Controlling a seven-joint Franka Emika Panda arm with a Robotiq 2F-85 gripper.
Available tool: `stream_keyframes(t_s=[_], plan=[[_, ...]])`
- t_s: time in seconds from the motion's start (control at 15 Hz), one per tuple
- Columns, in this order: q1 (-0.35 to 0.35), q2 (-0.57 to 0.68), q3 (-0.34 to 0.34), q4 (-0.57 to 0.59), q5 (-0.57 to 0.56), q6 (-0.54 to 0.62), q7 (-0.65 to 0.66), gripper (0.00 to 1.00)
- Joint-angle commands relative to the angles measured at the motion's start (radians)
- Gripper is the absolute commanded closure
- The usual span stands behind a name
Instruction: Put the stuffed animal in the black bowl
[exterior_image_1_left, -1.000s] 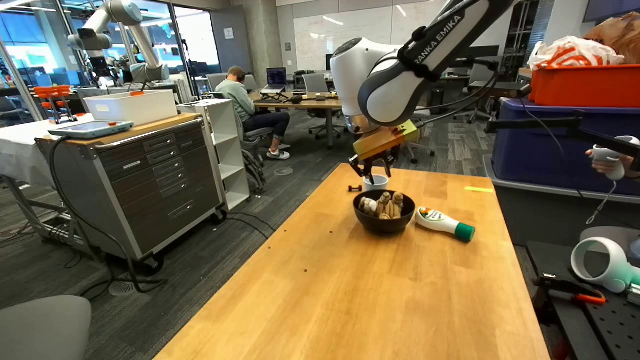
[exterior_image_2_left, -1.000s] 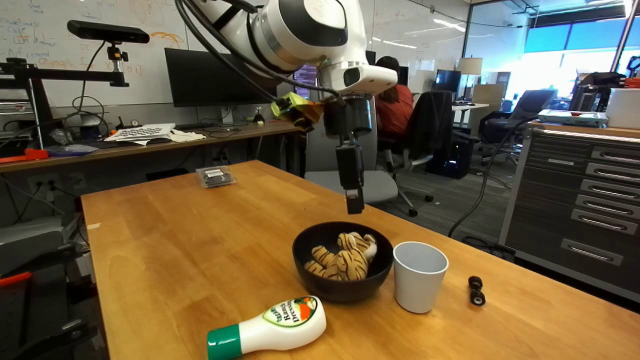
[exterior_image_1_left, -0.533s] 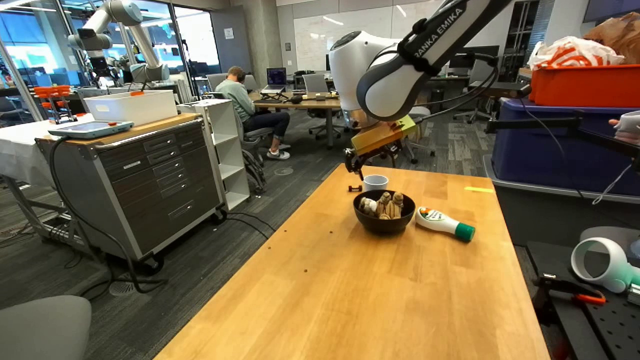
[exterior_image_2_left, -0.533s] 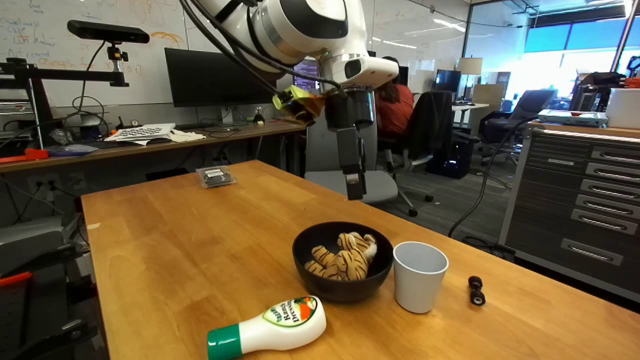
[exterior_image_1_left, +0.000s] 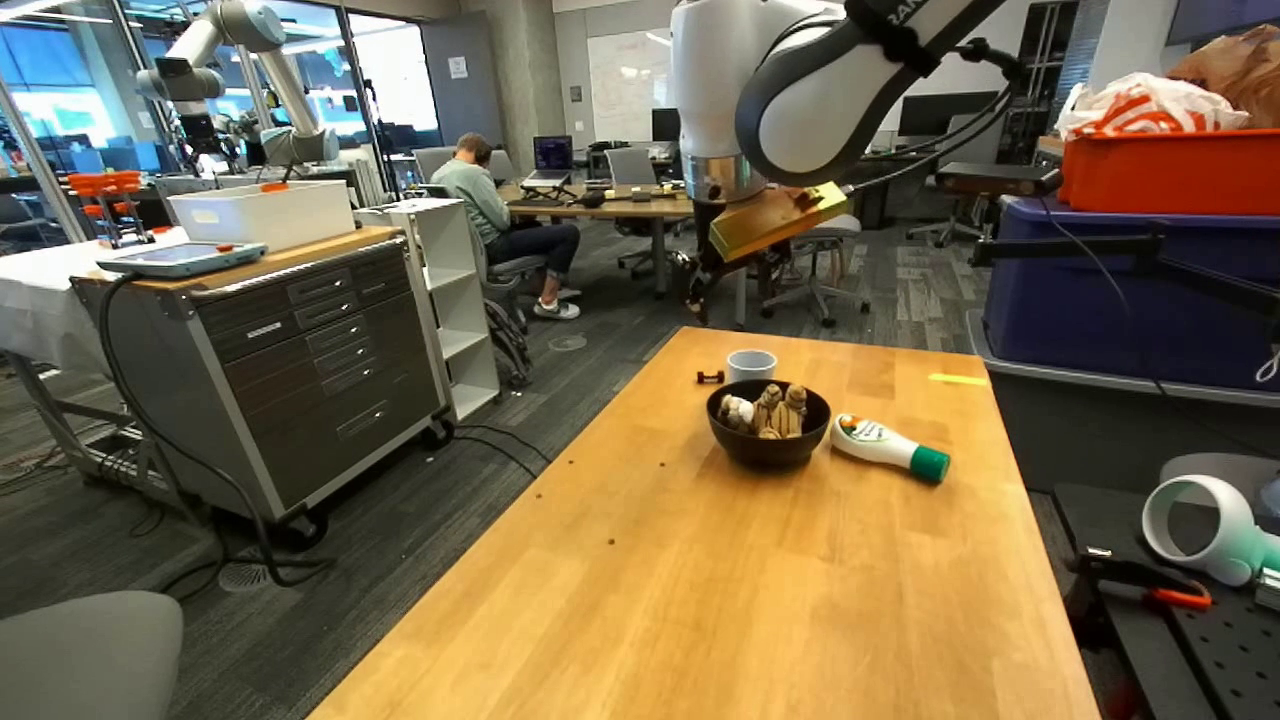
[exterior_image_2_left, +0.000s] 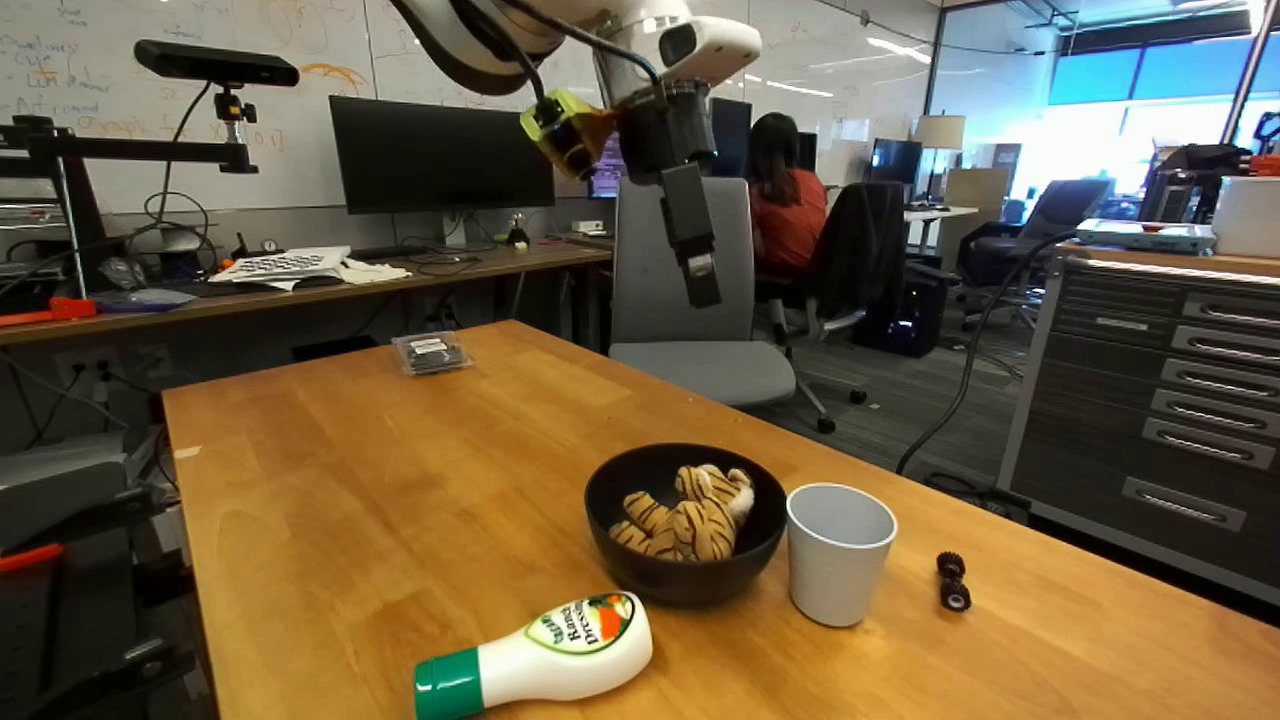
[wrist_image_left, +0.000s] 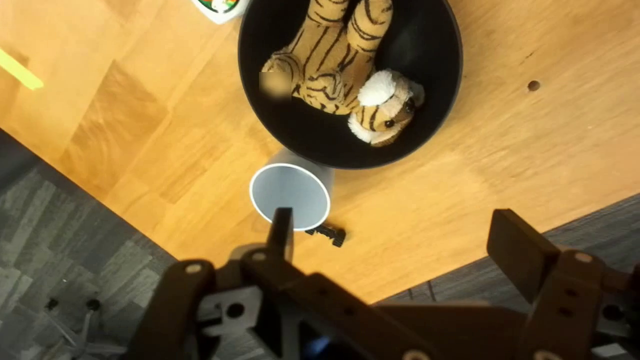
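The stuffed animal (exterior_image_2_left: 700, 515), a tan tiger with dark stripes and white patches on its face, lies inside the black bowl (exterior_image_2_left: 685, 582). From above, in the wrist view, the whole toy (wrist_image_left: 320, 65) except the ends of its legs shows within the rim of the bowl (wrist_image_left: 360, 156). The gripper (wrist_image_left: 392, 212) is open, its two fingers far apart with nothing between them. It hangs well above the table's end, higher than the bowl and apart from it, as both exterior views show.
A grey cup (exterior_image_2_left: 838, 560) stands close beside the bowl, with a small black wheeled piece (exterior_image_2_left: 953, 582) beyond it. A white dressing bottle (exterior_image_2_left: 560, 645) with a green cap lies on the bowl's other side. A clear package (exterior_image_2_left: 431, 353) sits at the table's far edge.
The gripper has risen and drawn away from the bowl, and its fingers have spread wider. Toy, bowl, cup and bottle have stayed in place.
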Motion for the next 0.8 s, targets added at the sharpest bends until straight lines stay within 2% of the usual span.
stream_keyframes(t_s=[0.0, 0.33, 0.4, 0.73], plan=[[0.003, -0.145, 0.030, -0.141, -0.014, 0.072, -0.135, 0.00], [-0.001, -0.265, 0.069, -0.288, -0.022, 0.128, -0.305, 0.00], [-0.004, -0.184, 0.067, -0.199, -0.003, 0.092, -0.250, 0.00], [-0.011, -0.236, 0.079, -0.263, -0.005, 0.106, -0.290, 0.00]])
